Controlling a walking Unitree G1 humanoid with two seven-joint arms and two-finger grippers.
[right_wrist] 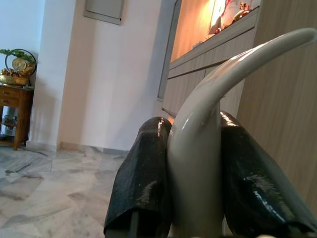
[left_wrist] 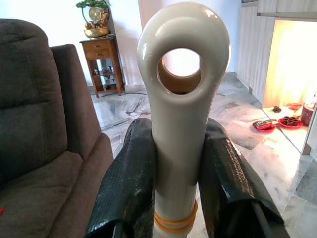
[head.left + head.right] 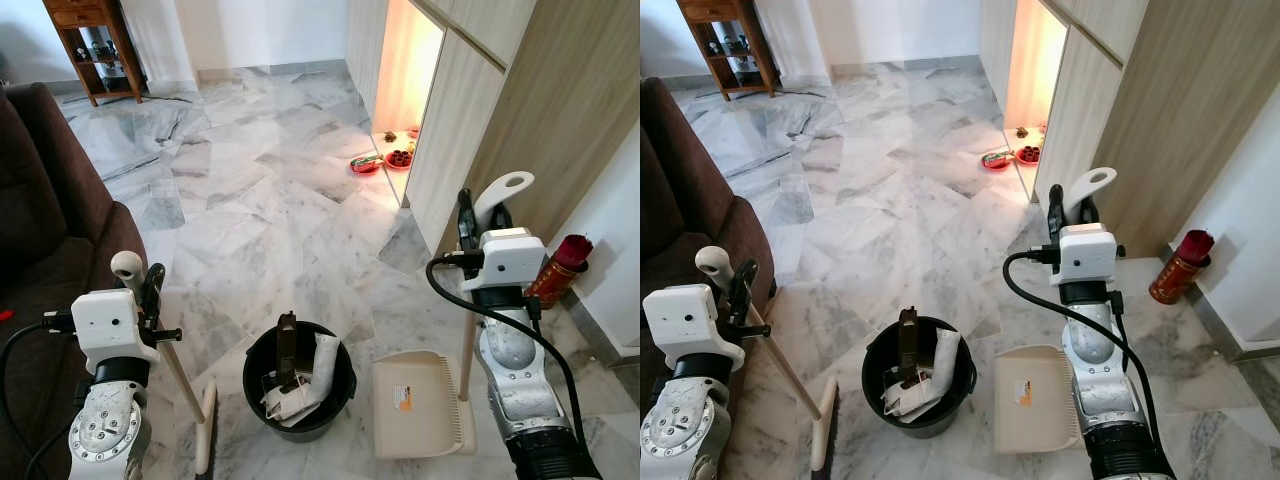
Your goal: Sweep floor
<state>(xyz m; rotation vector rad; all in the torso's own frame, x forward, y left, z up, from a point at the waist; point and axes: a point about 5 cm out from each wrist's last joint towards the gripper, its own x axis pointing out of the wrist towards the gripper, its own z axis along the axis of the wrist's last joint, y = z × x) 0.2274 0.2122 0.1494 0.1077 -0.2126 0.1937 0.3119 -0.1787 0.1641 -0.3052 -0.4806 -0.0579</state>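
Left eye view: broom (image 3: 178,372), dustpan (image 3: 422,405) gripped.

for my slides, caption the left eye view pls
Left gripper holds broom, right gripper holds dustpan, black bin between them.

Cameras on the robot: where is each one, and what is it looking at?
Left eye: on the head, looking down at the bucket, both arms showing.
Right eye: beside it, same floor, dustpan and arms.
Left wrist: looks along the left gripper clamping the broom handle, sofa behind.
Right wrist: looks along the right gripper clamping the dustpan handle.
Both wrist views share the wooden side table.
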